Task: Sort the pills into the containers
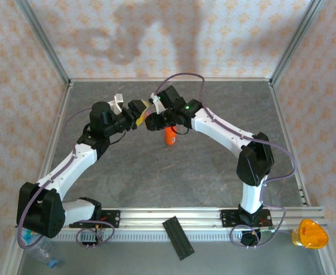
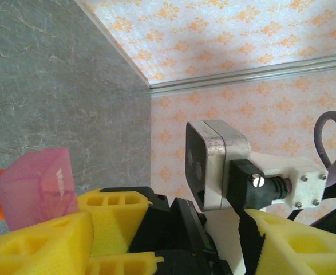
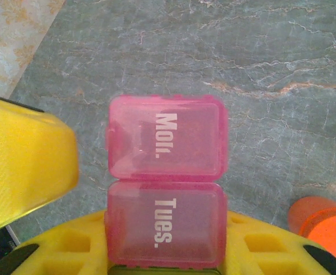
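At the near left corner, off the desk's edge, lay a clear plastic bottle with a blue cap point(image 1: 43, 252). From there the left arm reached toward the middle rear of the grey marbled desk point(image 1: 156, 177), where the left gripper point(image 1: 139, 114) met the right gripper point(image 1: 150, 117) tip to tip. The left gripper's jaws stood apart: in its wrist view its yellow foam fingers point(image 2: 36, 243) sat wide at either lower corner. Between the two grippers were the containers point(image 3: 165, 189), a pair of joined translucent pink plastic boxes marked "Mon." and "Tues.", also visible as a pink block point(image 2: 36, 186) from the left wrist. One left finger point(image 3: 24, 160) was just beside the "Mon." box, with a strip of desk showing between them. The right gripper's jaws were clamped on the containers: the "Tues." box sat between its yellow fingers point(image 3: 59, 252) and the "Mon." box stuck out beyond them. Just nearer than the right gripper, an orange cylindrical bottle point(image 1: 170, 136) sat on the desk, its end point(image 3: 322, 223) showing in the right wrist view. At the far right, beyond the rail, rested a rounded amber plastic piece point(image 1: 309, 234).
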